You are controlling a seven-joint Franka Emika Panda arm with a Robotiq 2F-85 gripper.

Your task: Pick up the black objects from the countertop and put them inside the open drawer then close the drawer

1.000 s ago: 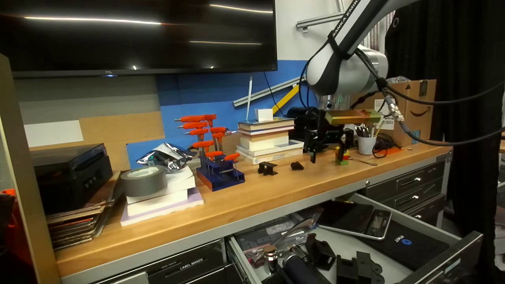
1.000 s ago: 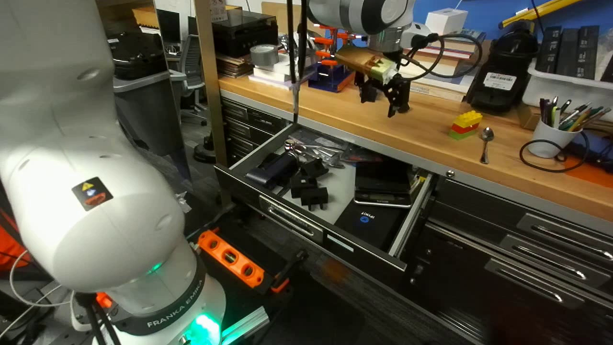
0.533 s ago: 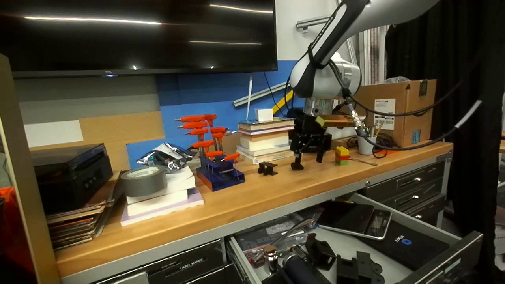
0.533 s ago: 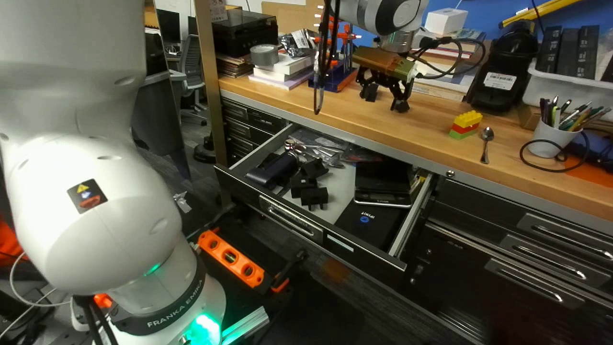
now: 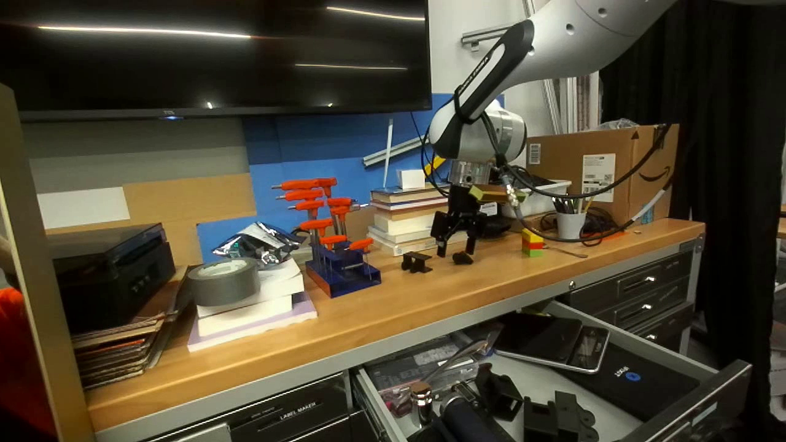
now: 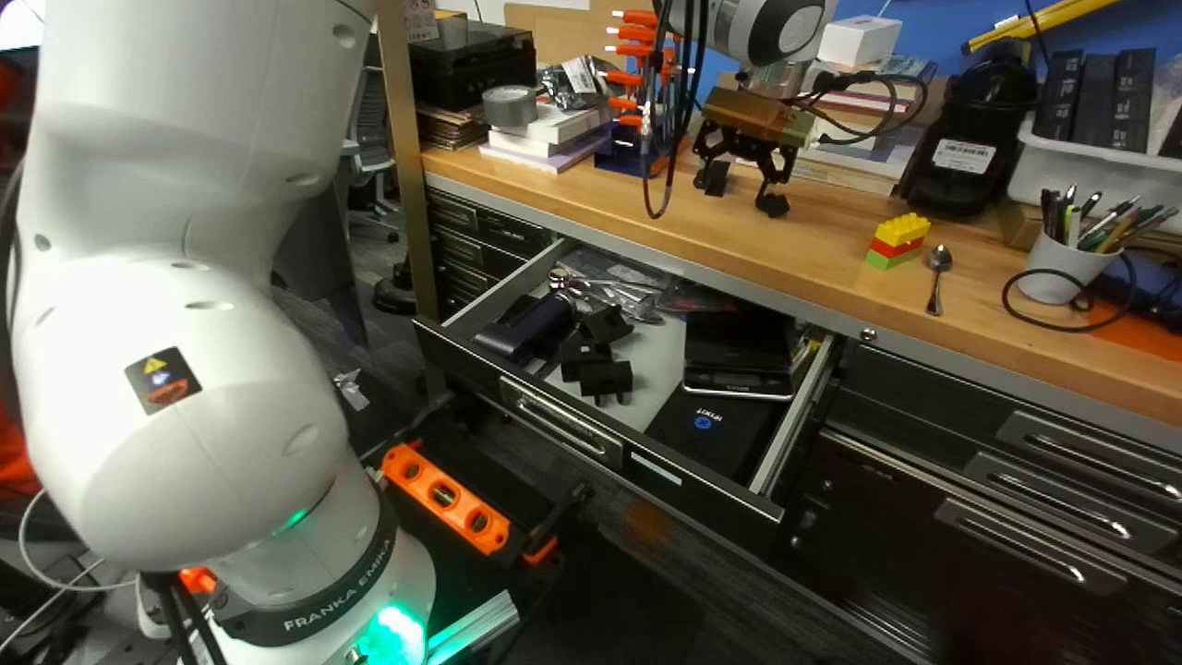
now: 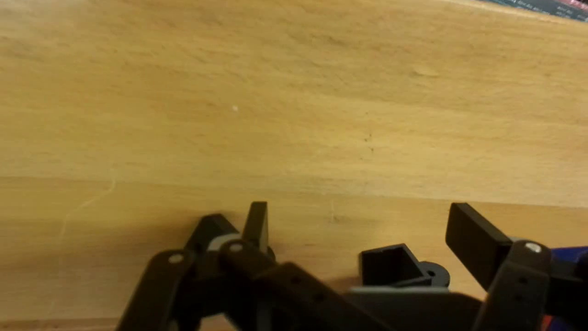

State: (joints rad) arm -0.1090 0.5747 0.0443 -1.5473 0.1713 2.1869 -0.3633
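Observation:
Two small black objects lie on the wooden countertop (image 5: 368, 313): a bracket-like one (image 5: 417, 262) and a lump (image 5: 463, 258). My gripper (image 5: 455, 245) hangs low over them with its jaws wide apart and nothing held. From the wrist view, an open-sided black box with a round tab (image 7: 390, 266) shows between the fingers of the gripper (image 7: 358, 225), partly hidden by the gripper's body. Another black object (image 7: 211, 227) pokes out behind the left finger. The drawer (image 6: 471, 369) is pulled out, with several black parts (image 6: 607, 379) inside.
Behind the gripper stands a book stack (image 5: 417, 221), with a blue hex-key stand (image 5: 341, 273) beside it. Toward one end are toy bricks (image 6: 898, 242), a spoon (image 6: 937, 272) and a pen cup (image 6: 1062, 268). A scale and a black iFixit case (image 6: 711, 434) lie in the drawer.
My arm has swung across the countertop, bringing the gripper over the black objects and away from the toy bricks. The wrist has turned, and the jaws have stayed open. Objects and drawer have not moved.

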